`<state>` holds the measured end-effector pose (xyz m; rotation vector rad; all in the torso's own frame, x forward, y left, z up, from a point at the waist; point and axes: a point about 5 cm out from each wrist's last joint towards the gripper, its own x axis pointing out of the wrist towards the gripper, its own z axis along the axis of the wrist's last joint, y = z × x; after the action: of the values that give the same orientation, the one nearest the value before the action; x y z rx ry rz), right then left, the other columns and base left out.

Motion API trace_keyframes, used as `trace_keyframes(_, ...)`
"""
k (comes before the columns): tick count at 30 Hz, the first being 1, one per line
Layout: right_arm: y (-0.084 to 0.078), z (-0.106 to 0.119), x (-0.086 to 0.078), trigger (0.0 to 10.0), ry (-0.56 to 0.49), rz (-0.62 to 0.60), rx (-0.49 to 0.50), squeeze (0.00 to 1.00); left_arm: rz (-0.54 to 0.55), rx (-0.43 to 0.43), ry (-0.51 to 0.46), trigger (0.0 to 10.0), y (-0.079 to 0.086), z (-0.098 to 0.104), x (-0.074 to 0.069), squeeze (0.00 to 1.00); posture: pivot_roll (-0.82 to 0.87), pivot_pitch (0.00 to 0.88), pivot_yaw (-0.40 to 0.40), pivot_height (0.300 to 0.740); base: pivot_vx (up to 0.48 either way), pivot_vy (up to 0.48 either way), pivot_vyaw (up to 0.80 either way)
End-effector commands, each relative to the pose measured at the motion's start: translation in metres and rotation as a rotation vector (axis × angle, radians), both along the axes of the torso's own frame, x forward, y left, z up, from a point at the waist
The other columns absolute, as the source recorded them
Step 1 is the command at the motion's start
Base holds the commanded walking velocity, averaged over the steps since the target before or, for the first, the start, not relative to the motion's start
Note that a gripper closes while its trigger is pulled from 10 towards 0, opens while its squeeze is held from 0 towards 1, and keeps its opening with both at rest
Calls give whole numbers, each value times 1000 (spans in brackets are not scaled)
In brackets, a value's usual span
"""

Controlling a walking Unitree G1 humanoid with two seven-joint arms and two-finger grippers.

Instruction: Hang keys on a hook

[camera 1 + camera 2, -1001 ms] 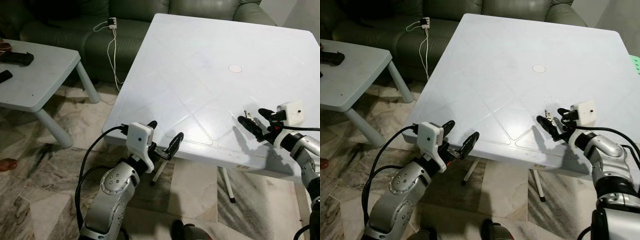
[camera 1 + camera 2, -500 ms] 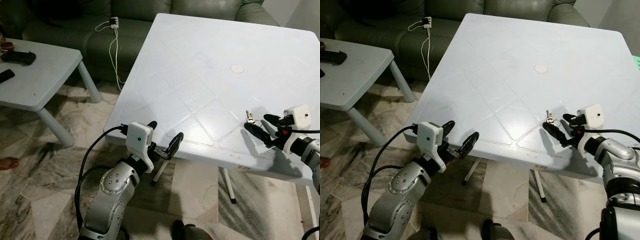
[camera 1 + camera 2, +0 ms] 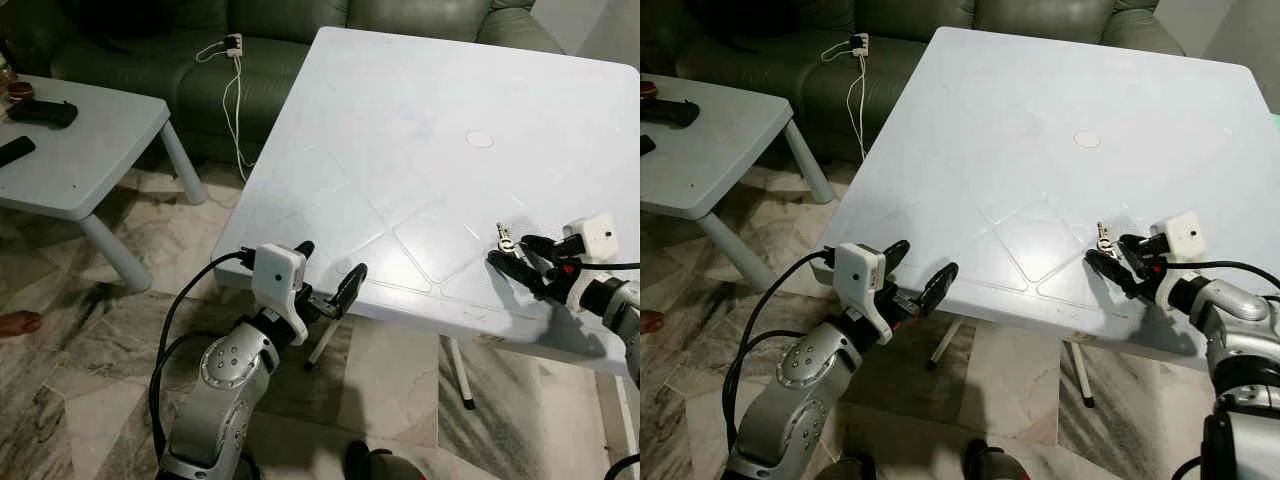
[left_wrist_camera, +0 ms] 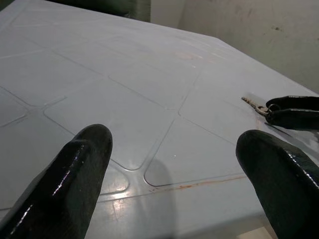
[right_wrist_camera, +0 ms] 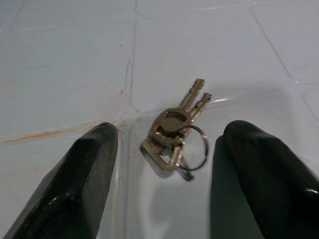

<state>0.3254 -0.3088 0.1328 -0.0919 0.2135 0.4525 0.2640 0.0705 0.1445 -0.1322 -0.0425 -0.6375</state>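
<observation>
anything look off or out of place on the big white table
Nothing stands out. The small bunch of metal keys on a ring lies flat near the white plastic table's near edge, between the right gripper's open jaws. A faint orange streak marks the surface.

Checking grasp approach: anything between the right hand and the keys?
Nothing visible. The keys lie flat on the white table, squarely in the gap between the open fingers of the right hand. No hook is in view.
</observation>
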Motion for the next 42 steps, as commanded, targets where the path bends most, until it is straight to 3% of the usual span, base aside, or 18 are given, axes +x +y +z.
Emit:
trace_keyframes(1,-12,4,-4,10000,11,-24,-18,0,-14,2,1,10000,-2,0,-2,0,-21,200,-50,740,0,0,0)
trace_keyframes(7,-21,1,-10,9647,41,-35,-20,0,-10,0,6,10000,-2,-1,-3,0,-22,202,-50,740,0,0,0)
trace_keyframes(8,-21,1,-11,5373,45,-33,-16,0,-11,0,5,10000,-2,-1,-3,0,-22,202,-50,740,0,0,0)
trace_keyframes(11,-22,1,-12,4784,47,-25,-20,0,-12,3,4,10000,-2,-1,-3,0,-23,203,-49,740,0,0,0)
trace_keyframes(12,-21,1,-13,0,51,-9,-4,0,-13,4,3,10000,-2,-1,-2,0,-23,203,-49,740,0,0,0)
trace_keyframes(13,-21,0,-13,0,52,-3,-2,0,-13,5,2,10000,-2,-1,-2,0,-23,203,-49,740,0,0,0)
trace_keyframes(15,-21,0,-13,6980,47,-7,-23,0,-14,3,3,10000,-2,0,-2,0,-26,204,-48,740,0,0,0)
trace_keyframes(16,-20,0,-13,6980,49,-4,-22,0,-14,5,1,10000,-2,0,-2,0,-26,204,-48,740,0,0,0)
trace_keyframes(17,-20,0,-12,10000,46,-8,-30,0,-14,2,2,10000,-2,0,-2,0,-26,203,-48,740,0,0,0)
trace_keyframes(25,-14,2,-8,10000,24,-1,18,0,-16,2,3,10000,-3,0,-2,0,-25,203,-48,740,0,0,0)
trace_keyframes(27,-10,6,-5,8353,4,20,54,0,-15,1,3,10000,-3,0,-1,0,-24,200,-47,740,0,0,0)
trace_keyframes(28,-10,6,-5,8353,4,20,54,0,-15,1,3,10000,-3,0,-1,0,-24,200,-47,740,0,0,0)
trace_keyframes(29,-9,7,-4,10000,-1,28,59,0,-14,1,4,10000,-3,0,-1,0,-24,200,-47,740,0,0,0)
trace_keyframes(37,-5,11,-1,10000,-24,48,78,0,-11,0,2,10000,-3,0,-1,0,-21,201,-50,740,0,0,0)
trace_keyframes(38,-5,11,-1,1020,-25,48,74,0,-10,0,4,10000,-3,0,-1,0,-20,202,-51,740,0,0,0)
trace_keyframes(39,-5,11,-1,7020,-23,47,73,0,-8,-1,4,10000,-2,0,-1,0,-20,202,-50,740,0,0,0)
trace_keyframes(40,-6,11,-1,4941,-21,48,65,0,-7,-1,5,10000,-2,0,-1,0,-20,202,-50,740,0,0,0)
trace_keyframes(42,-6,11,-1,4627,-23,44,59,0,-7,0,5,10000,-2,0,-2,0,-20,201,-51,740,0,0,0)
